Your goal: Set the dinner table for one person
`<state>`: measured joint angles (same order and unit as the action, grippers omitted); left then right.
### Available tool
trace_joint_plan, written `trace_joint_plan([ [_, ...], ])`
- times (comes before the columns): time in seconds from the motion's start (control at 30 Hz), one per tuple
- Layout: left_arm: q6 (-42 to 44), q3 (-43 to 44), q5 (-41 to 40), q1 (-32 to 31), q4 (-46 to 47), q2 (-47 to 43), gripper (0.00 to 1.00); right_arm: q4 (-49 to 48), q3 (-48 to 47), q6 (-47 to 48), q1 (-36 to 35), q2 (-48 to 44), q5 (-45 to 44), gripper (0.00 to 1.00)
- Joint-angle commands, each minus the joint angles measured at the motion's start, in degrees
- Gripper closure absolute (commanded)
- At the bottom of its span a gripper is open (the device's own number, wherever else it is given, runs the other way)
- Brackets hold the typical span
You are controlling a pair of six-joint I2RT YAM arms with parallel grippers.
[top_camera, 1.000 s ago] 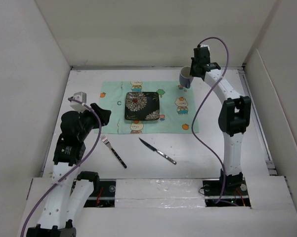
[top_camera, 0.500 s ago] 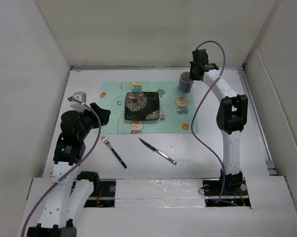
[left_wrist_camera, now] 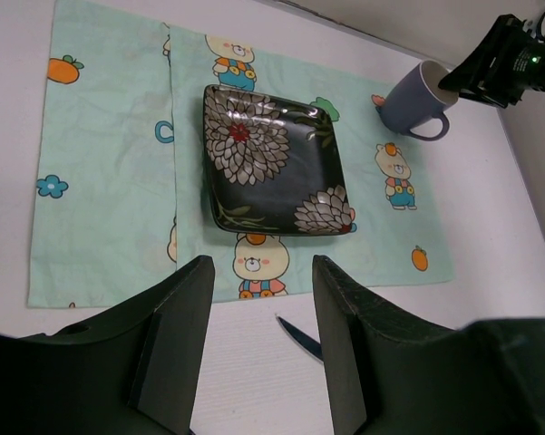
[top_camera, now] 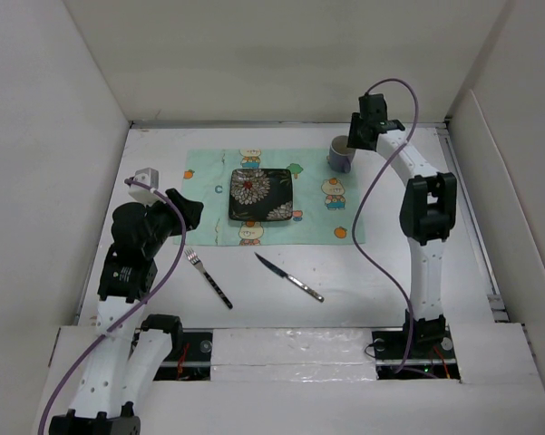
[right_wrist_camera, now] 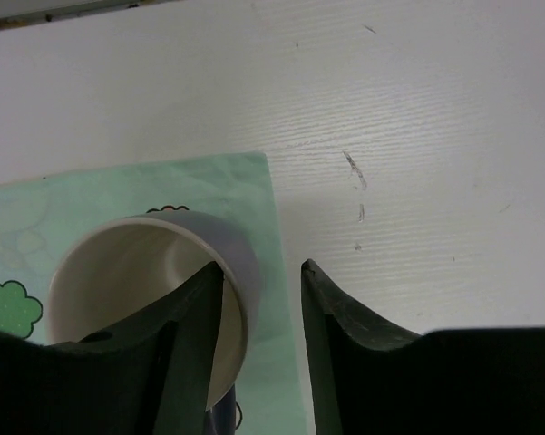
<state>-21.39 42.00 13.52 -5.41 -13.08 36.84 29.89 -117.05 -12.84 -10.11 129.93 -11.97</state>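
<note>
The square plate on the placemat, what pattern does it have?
The plate is black with white-petalled flowers and green leaves; the left wrist view shows it best.

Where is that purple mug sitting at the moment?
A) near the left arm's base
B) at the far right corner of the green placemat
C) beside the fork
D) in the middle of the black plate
B: the mug stands at the far right corner of the placemat, well apart from the plate and the fork.
</note>
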Motion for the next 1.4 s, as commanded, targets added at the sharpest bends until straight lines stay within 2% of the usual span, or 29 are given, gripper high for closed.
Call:
trace_joint_plan([
  [0.0,0.73,0.72,1.25,0.31,2.62,-0.36,0.55,-3.0,0.42,-0.43,0.7,-4.85,1.51,0.51],
  [0.07,0.73,0.89,0.9,0.31,2.54,-0.28,0.55,-2.91,1.3,-0.34,0.7,-7.31,0.9,0.47],
  [0.17,0.73,0.72,1.25,0.31,2.62,-0.36,0.55,-5.71,6.47,-0.08,-0.08,-15.29,1.24,0.47],
  [0.2,0.65,0.72,1.42,0.31,2.8,-0.8,0.55,-9.2,13.19,-0.25,-0.78,-21.67,1.59,0.48],
  [0.23,0.73,0.72,1.25,0.31,2.71,-0.72,0.55,-13.06,18.65,-0.43,-1.75,-25.82,2.12,0.68],
  [0.27,0.73,0.89,1.16,0.31,2.62,-0.63,0.55,-17.45,24.62,-0.52,-4.37,-30.3,3.17,0.77],
  [0.3,0.65,0.89,1.51,0.31,2.71,-0.54,0.55,-27.94,31.21,-0.43,-5.87,-34.7,5.09,0.85],
  [0.33,0.73,0.72,1.86,0.31,2.71,-0.8,0.55,-33.35,43.28,-1.91,-7.37,-42.05,10.07,1.0],
  [0.4,0.82,0.63,1.86,0.31,2.8,-1.42,0.56,-42.22,53.46,-3.41,-12.36,-47.29,17.47,1.0],
  [0.43,0.82,0.8,1.78,0.31,2.71,-1.16,0.57,-44.2,57.77,-4.29,-14.13,-50.7,24.12,1.0],
  [0.47,0.99,0.8,1.69,0.31,2.62,-1.16,0.65,-45.61,65.21,-4.91,-16.32,-51.96,26.27,1.0],
  [0.5,1.0,0.8,1.95,0.31,2.62,-1.16,0.7,-45.88,67.9,-5.0,-20.61,-52.93,27.6,1.0],
  [0.53,1.08,0.72,2.21,0.31,2.62,-1.24,0.82,-42.93,69.49,-2.65,-22.83,-53.89,28.05,1.0],
  [0.57,1.17,0.72,2.39,0.31,2.8,-1.68,0.88,-39.07,70.72,-1.84,-24.94,-56.08,26.31,1.0],
  [0.63,1.26,1.06,2.3,-0.22,2.71,-1.77,1.0,-27.12,71.79,-0.35,-31.42,-58.2,20.62,1.0],
  [0.67,1.26,1.07,1.95,-0.22,2.62,-1.6,1.0,-23.42,72.49,-0.43,-33.38,-60.04,18.23,1.0],
  [0.7,1.26,1.16,1.95,-0.22,2.54,-1.77,1.0,-17.3,73.02,-0.95,-35.05,-60.93,16.38,0.98],
  [0.73,1.26,1.07,1.95,-0.22,2.71,-1.95,1.0,-14.8,73.54,-2.18,-37.24,-61.37,14.62,0.79],
  [0.8,1.17,1.07,1.86,-0.22,2.71,-2.38,0.97,-6.57,73.38,-5.33,-39.01,-61.11,12.33,0.61],
  [0.83,1.17,1.16,1.69,-0.22,2.54,-2.3,0.83,-5.29,73.29,-6.31,-40.07,-61.2,9.53,0.48],
  [0.87,1.17,1.24,1.86,-0.22,2.53,-2.12,0.71,-5.89,73.55,-7.28,-43.56,-61.37,10.55,0.41],
  [0.9,1.26,1.24,1.86,-0.22,2.53,-2.12,0.71,-5.9,73.46,-7.98,-43.59,-60.85,10.56,0.41],
  [0.93,1.17,1.07,1.95,-0.22,2.53,-2.21,0.66,-5.2,73.03,-7.82,-44.29,-60.06,9.6,0.4],
  [1.03,1.17,1.16,1.51,-0.22,2.54,-2.83,0.64,-1.76,70.66,-6.85,-45.96,-54.79,8.18,0.39],
  [1.1,1.26,1.33,1.68,-0.22,2.53,-2.3,0.64,-2.29,69.51,-6.5,-48.76,-52.07,8.98,0.39],
  [1.13,1.26,1.07,2.12,-0.22,2.53,-2.65,0.64,-2.2,68.11,-5.97,-50.52,-47.36,6.8,0.4],
  [1.37,1.17,0.98,1.69,-0.22,2.45,-3.17,0.63,-2.12,64.24,-6.93,-55.19,-38.37,0.99,0.43],
])
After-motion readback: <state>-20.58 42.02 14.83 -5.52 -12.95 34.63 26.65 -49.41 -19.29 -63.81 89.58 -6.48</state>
